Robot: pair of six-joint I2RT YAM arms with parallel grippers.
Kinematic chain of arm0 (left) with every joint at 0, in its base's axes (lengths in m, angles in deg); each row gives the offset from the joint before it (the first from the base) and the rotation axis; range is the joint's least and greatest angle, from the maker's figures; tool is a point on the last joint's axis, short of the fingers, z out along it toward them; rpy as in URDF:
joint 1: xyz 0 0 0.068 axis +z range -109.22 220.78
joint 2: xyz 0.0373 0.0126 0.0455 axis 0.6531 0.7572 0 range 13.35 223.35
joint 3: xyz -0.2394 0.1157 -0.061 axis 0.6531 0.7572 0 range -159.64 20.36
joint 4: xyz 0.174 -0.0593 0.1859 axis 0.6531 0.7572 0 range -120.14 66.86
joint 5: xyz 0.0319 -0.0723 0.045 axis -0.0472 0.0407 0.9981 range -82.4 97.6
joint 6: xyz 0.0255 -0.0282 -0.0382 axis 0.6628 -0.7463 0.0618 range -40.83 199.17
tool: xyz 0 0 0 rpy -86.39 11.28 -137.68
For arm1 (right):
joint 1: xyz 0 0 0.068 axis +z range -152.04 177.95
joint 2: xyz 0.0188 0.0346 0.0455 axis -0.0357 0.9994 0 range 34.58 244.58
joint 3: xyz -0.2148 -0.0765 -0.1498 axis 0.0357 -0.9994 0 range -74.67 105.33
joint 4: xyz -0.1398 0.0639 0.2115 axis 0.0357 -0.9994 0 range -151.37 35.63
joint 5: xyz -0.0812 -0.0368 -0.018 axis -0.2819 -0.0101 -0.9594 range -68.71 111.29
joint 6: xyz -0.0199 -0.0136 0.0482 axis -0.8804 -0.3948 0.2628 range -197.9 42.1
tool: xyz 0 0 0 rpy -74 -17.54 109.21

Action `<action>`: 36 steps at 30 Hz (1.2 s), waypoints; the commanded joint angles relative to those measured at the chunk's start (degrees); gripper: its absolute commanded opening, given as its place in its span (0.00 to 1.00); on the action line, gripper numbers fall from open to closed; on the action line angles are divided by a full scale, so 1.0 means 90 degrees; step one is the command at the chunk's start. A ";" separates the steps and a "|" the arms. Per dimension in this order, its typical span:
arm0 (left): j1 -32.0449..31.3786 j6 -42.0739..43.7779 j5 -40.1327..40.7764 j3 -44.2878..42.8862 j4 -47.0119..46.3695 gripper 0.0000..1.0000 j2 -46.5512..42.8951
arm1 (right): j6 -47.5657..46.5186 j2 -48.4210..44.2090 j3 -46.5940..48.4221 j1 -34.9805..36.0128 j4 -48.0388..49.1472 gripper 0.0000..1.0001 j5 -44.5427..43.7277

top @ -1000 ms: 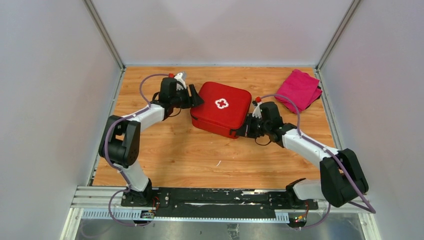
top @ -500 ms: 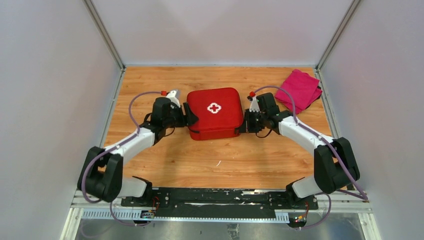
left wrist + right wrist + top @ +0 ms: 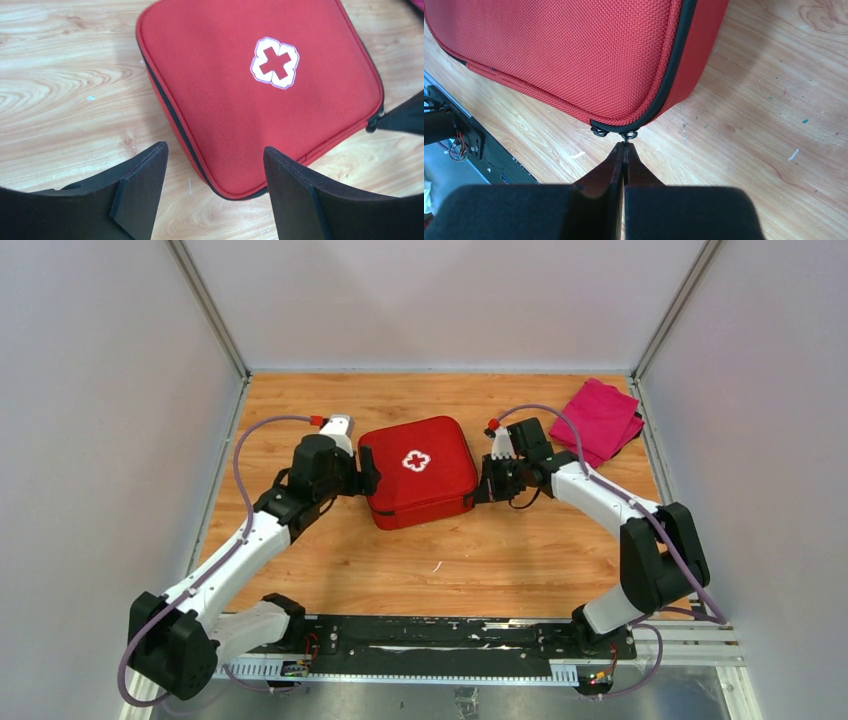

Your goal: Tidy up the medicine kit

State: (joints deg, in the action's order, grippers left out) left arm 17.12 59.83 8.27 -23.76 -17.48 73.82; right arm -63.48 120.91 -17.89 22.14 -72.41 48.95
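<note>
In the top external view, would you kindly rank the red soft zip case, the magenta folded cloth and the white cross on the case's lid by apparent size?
Largest: the red soft zip case.
Next: the magenta folded cloth, clearly smaller, though it lies farther from the camera.
Smallest: the white cross on the lid.

Red woven medicine kit (image 3: 435,490), black piping (image 3: 674,65), white cross (image 3: 414,462); magenta cloth (image 3: 600,420); pale wood-grain table (image 3: 480,560).

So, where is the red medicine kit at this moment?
In the top view the medicine kit lies closed near the middle of the table, between the left hand and the right hand; the magenta cloth is at the far right corner.
</note>
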 commanded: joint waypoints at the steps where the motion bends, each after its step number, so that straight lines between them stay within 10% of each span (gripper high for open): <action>1: -0.0490 0.0728 0.0574 -0.0069 0.0348 0.75 0.0086 | -0.0189 0.0097 0.0194 0.0022 -0.0124 0.00 0.0332; 17: -0.2071 0.1649 0.0398 -0.0301 0.0212 0.75 0.1221 | -0.0263 0.0280 0.0362 0.0027 -0.0241 0.00 0.0409; 36: -0.2156 0.1238 0.0360 -0.0576 0.0392 0.63 0.2167 | -0.0507 0.0590 0.0655 0.0152 -0.0427 0.00 0.1742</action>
State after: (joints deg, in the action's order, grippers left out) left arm -1.79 72.69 14.04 -28.57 -15.68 91.42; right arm -67.31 124.82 -14.79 22.12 -75.45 56.29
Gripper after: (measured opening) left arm 0.633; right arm 0.007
